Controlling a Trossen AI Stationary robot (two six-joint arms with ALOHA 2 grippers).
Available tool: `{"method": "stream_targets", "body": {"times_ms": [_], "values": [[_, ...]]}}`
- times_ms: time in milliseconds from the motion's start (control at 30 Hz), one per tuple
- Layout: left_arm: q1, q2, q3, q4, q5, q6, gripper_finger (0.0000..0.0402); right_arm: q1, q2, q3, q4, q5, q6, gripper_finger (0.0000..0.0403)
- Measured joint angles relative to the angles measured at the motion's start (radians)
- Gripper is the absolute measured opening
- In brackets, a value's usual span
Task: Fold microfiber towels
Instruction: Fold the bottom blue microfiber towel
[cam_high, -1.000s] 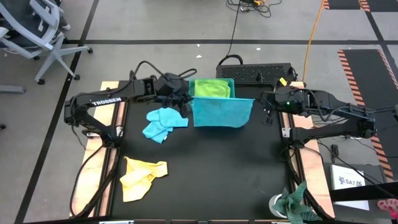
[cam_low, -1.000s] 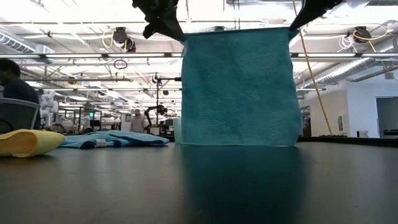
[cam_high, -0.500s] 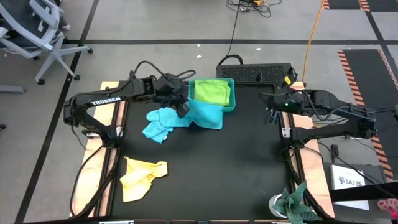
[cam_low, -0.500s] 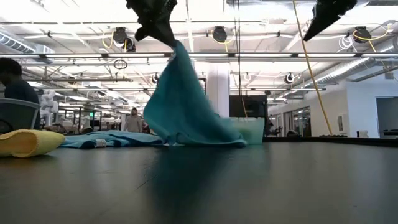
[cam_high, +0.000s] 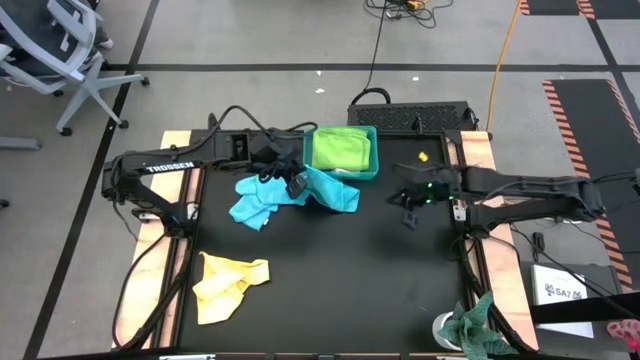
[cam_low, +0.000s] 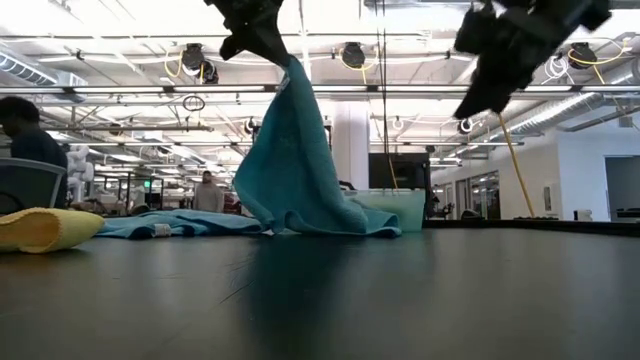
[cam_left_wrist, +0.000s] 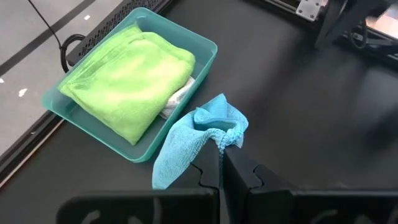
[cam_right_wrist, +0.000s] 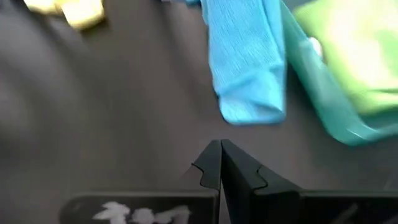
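Observation:
A turquoise towel hangs from my left gripper, which is shut on it above the table's far middle, beside a teal tray. A folded lime green towel lies in the tray. On the table a crumpled light blue towel lies left of my left gripper. A yellow towel lies near the left front. My right gripper hovers shut over the table's right middle, holding nothing. My left gripper pinches a bunched corner of the turquoise towel between its two fingers. The fingers slant down toward the table's right. The towel hangs slack below them, and its lower part lies heaped on the table against the tray.
A mottled green-and-white rag sits off the mat at the right front. Bare black mat stretches across the middle and front. Cables and a dark box lie beyond the far edge.
The turquoise towel was stretched flat between both grippers. Its right corner has come free of my right gripper and the cloth has fallen, so it hangs from my left gripper alone with its lower part on the table. My right gripper has sunk, rolled and swung toward the table's middle.

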Motion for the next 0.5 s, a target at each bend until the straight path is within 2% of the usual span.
{"method": "stream_targets", "body": {"times_ms": [200,500], "values": [[-0.022,0.000,0.000,0.001,0.001,-0.055,0.0001,0.033,0.099,-0.170,0.466,-0.036,0.137,0.0000],[-0.139,0.000,0.000,0.002,0.040,-0.125,0.0001,0.047,0.278,-0.196,0.628,-0.044,0.140,0.0000]]}}
